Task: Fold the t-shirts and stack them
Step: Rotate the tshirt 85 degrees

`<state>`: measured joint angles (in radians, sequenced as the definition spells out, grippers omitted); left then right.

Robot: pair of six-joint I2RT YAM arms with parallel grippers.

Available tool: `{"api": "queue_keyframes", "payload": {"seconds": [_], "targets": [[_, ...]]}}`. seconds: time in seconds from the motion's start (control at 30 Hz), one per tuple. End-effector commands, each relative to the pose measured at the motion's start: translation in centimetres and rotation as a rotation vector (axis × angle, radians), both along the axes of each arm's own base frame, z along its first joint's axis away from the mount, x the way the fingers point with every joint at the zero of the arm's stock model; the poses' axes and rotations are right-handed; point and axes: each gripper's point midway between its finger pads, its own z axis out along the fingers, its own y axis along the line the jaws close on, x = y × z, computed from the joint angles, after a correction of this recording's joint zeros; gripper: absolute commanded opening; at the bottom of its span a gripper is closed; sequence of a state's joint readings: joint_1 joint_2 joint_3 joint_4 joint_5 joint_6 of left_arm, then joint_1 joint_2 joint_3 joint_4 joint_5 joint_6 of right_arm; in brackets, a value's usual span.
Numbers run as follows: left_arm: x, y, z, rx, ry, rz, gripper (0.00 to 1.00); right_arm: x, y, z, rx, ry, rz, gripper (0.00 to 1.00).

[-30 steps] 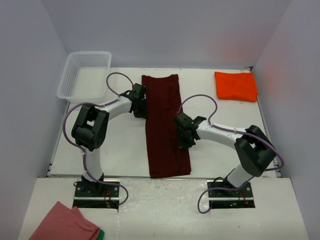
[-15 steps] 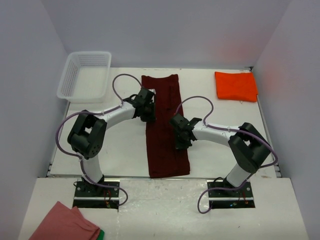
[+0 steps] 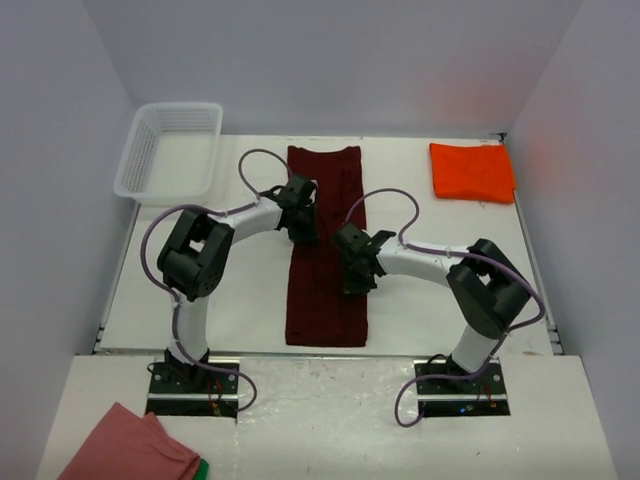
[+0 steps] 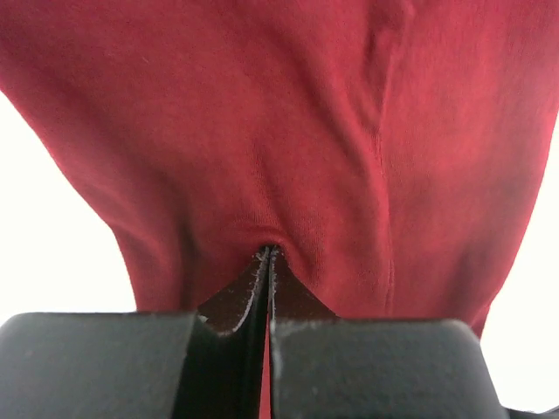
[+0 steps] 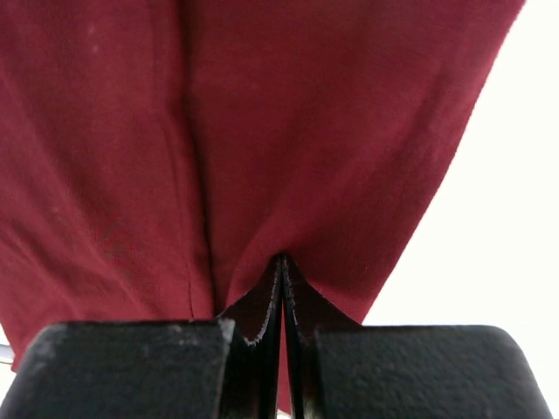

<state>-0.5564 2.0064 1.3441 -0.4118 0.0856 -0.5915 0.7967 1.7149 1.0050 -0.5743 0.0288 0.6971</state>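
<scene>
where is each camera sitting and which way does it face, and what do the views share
Top external: above and behind the bases, looking down on the table; left arm and right arm show whole, plus maroon t-shirt, orange t-shirt, basket.
Left wrist: on the left arm, looking along the left gripper, shut on maroon fabric.
Right wrist: on the right arm, looking along the right gripper, shut on the same fabric.
Shared: all three show the maroon t-shirt.
</scene>
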Motion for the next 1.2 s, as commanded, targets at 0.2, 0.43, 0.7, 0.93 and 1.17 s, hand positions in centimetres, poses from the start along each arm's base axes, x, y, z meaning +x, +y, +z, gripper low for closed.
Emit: {"api": "queue_keyframes", "payload": {"seconds": [0.2,0.43,0.7,0.93,1.17], "targets": [[5.2,5.2,-1.1,0.046,0.023,0.124,0.00,3.0,0.6,-0.9,-0.037,-0.016,-0.042,0.00],[4.3,6.1,1.2,0.051,-0.027,0.148,0.00,4.2,0.3,1.4,-0.045,-0.052,-0.051,0.00],[2.8,4.3,4.5,0.101,-0.130,0.083,0.00,7.3,1.2,9.5,0.001,-0.223,-0.006,0.05],[1.5,4.2,8.1,0.071,-0.183,0.057,0.00,10.7,1.3,13.2,0.050,-0.267,-0.032,0.48],[-3.1,3.2,7.3,0.018,-0.153,0.019,0.00,21.2,0.9,14.9,0.143,-0.288,-0.106,0.47]]}}
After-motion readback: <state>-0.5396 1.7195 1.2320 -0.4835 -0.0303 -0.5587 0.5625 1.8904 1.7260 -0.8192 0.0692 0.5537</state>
